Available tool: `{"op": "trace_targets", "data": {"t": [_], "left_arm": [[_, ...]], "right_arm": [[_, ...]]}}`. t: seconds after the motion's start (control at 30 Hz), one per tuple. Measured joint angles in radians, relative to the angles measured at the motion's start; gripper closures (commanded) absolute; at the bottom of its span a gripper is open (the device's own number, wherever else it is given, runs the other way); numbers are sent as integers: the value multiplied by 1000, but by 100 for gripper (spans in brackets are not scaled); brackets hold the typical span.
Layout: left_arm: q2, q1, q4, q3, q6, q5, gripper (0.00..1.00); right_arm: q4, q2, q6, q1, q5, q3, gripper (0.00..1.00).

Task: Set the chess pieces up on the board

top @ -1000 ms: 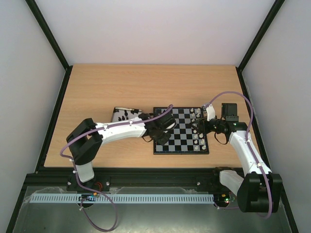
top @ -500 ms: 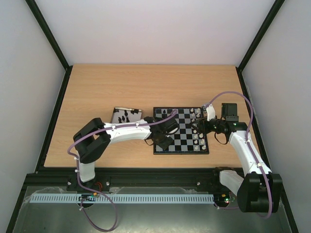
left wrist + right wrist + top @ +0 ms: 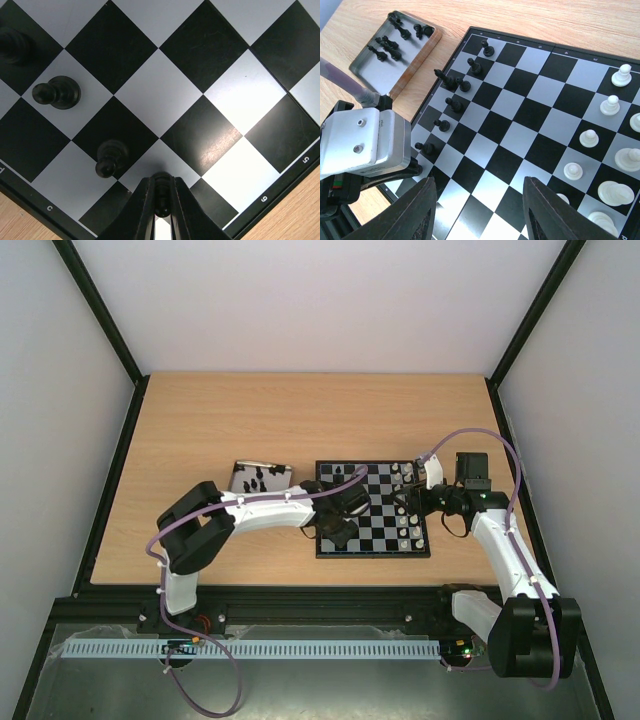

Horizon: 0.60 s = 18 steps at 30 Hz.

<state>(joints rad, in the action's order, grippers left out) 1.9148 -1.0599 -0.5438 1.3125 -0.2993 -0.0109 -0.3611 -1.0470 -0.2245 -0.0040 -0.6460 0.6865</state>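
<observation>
Left wrist: chess pieces [image 3: 109,159] upright

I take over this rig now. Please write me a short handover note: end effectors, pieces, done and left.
Left end effector shut on one black piece, over the board near its edge.
Right end effector open, empty, above the board.
Done: several black pieces stand on the board's side nearest the tray; white pieces stand opposite.
Left: place the held piece, then move the remaining pieces from the tray.
</observation>
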Motion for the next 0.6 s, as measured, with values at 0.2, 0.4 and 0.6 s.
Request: {"op": "trace_targets", "data": {"t": [0.2,0.4,0.6], "left_arm": [[0,1,2,0,-2,-2,86],[0,1,1,0,-5,-3,80],[-18,1,-30,13,-8,-6,77]], "right_arm": [[0,0,0,0,0,0,52],[0,0,0,0,0,0,52],[0,0,0,0,0,0,52]]}}
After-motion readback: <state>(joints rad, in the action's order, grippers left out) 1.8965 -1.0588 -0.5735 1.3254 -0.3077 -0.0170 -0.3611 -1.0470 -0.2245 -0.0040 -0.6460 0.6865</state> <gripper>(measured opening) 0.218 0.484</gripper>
